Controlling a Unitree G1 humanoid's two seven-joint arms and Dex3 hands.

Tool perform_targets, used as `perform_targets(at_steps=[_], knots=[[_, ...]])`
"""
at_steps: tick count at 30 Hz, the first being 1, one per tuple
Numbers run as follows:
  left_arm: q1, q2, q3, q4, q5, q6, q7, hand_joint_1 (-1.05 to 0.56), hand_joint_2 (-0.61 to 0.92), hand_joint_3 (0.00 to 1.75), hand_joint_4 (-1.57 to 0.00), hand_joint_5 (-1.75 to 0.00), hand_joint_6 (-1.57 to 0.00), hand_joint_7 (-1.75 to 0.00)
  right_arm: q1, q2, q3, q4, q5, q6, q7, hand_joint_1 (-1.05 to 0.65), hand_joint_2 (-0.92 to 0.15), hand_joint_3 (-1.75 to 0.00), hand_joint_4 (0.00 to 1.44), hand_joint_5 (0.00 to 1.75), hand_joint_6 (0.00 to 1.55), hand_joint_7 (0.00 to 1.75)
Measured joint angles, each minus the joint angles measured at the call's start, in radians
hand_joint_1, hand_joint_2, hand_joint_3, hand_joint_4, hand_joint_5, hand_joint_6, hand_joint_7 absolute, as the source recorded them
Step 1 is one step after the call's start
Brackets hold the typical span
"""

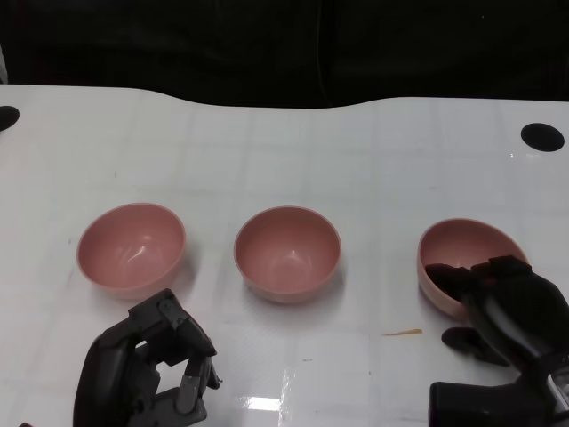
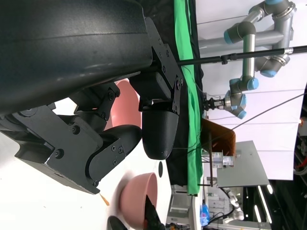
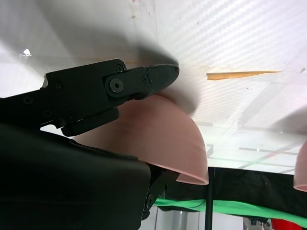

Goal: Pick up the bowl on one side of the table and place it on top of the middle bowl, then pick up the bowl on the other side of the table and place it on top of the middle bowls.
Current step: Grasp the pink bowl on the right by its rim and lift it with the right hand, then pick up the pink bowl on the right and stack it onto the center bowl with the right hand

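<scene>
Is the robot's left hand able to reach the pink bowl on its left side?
Probably yes. The left hand hovers just in front of the left pink bowl, holding nothing, and only bare white table lies between them.

Left bowl [image 1: 131,248]: pink, upright, at 9 o'clock of the middle one.
Middle bowl [image 1: 287,253]: pink, upright, central.
Right bowl [image 1: 462,263]: pink, tilted, at 3 o'clock.

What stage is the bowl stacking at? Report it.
Nothing is stacked yet: the middle bowl sits alone. In hand: the right hand is closing on the right bowl, which is tilted, fingers over its rim. Left: set it on the middle bowl, then add the left bowl, untouched near the empty left hand.
</scene>
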Motion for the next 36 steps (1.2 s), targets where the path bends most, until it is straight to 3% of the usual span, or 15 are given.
perform_targets(at_steps=[2, 3, 5, 6, 8, 9, 11, 19, 26, 31, 36], knots=[[0.0, 0.0, 0.0, 0.0, 0.0, -0.001, 0.0, -0.08, 0.51, 1.2, -0.83, -1.74, -0.78, -1.53, -0.027, 0.001, 0.02, 0.046, 0.007, -0.013, -0.042, -0.31, -0.92, -0.21, 0.6, 1.55, 0.98, 0.14], [0.0, 0.0, 0.0, 0.0, 0.0, -0.002, 0.0, -0.08, 0.51, 1.2, -0.83, -1.74, -0.77, -1.52, -0.039, 0.001, 0.029, 0.067, 0.015, -0.027, -0.062, -0.28, -0.92, -0.24, 0.7, 1.64, 1.02, 0.39], [0.0, 0.0, 0.0, 0.0, 0.001, -0.005, 0.0, -0.08, 0.51, 1.19, -0.83, -1.74, -0.77, -1.52, -0.058, 0.001, 0.038, 0.1, 0.028, -0.059, -0.105, -0.26, -0.9, -0.35, 0.83, 1.72, 0.79, 1.21], [0.001, -0.001, 0.0, 0.0, 0.002, -0.005, 0.0, -0.08, 0.5, 1.19, -0.83, -1.74, -0.77, -1.52, -0.068, 0.0, 0.043, 0.11, 0.039, -0.073, -0.121, -0.26, -0.85, -0.51, 0.86, 1.74, 0.7, 1.53], [0.001, -0.002, -0.002, 0.0, 0.003, -0.005, 0.0, -0.08, 0.5, 1.19, -0.83, -1.74, -0.78, -1.52, -0.082, -0.003, 0.051, 0.117, 0.054, -0.098, -0.146, -0.25, -0.77, -0.71, 0.88, 1.74, 0.65, 1.69], [0.001, -0.003, -0.003, 0.0, 0.003, -0.005, 0.0, -0.08, 0.5, 1.19, -0.83, -1.74, -0.78, -1.53, -0.083, -0.006, 0.054, 0.117, 0.06, -0.113, -0.158, -0.24, -0.71, -0.85, 0.88, 1.75, 0.65, 1.72], [0.001, -0.003, -0.004, 0.0, 0.003, -0.005, 0.0, -0.09, 0.51, 1.19, -0.83, -1.74, -0.78, -1.53, -0.082, -0.009, 0.062, 0.107, 0.065, -0.14, -0.181, -0.22, -0.65, -0.95, 0.89, 1.75, 0.64, 1.74], [0.001, -0.003, -0.006, 0.0, 0.002, -0.002, 0.0, -0.09, 0.5, 1.19, -0.83, -1.73, -0.78, -1.52, -0.076, -0.024, 0.047, -0.096, 0.102, -0.204, -0.199, -0.18, -0.53, -1.06, 0.9, 1.75, 0.67, 1.75], [0.0, -0.004, -0.009, 0.0, 0.001, -0.002, 0.0, -0.09, 0.51, 1.18, -0.84, -1.73, -0.78, -1.52, -0.078, -0.023, 0.033, -0.302, 0.146, -0.225, -0.075, -0.21, -0.42, -1.15, 0.96, 1.75, 0.72, 1.75], [0.001, -0.004, -0.009, -0.001, 0.001, -0.002, 0.0, -0.09, 0.5, 1.19, -0.84, -1.73, -0.79, -1.52, -0.094, 0.003, 0.04, -0.319, 0.145, -0.248, -0.045, -0.2, -0.38, -1.18, 0.98, 1.75, 0.74, 1.75], [0.0, -0.006, -0.013, -0.001, 0.001, -0.001, 0.0, -0.09, 0.51, 1.16, -0.84, -1.72, -0.79, -1.51, -0.152, 0.036, 0.09, -0.268, 0.109, -0.282, -0.049, -0.18, -0.33, -1.15, 0.98, 1.75, 0.75, 1.75]])
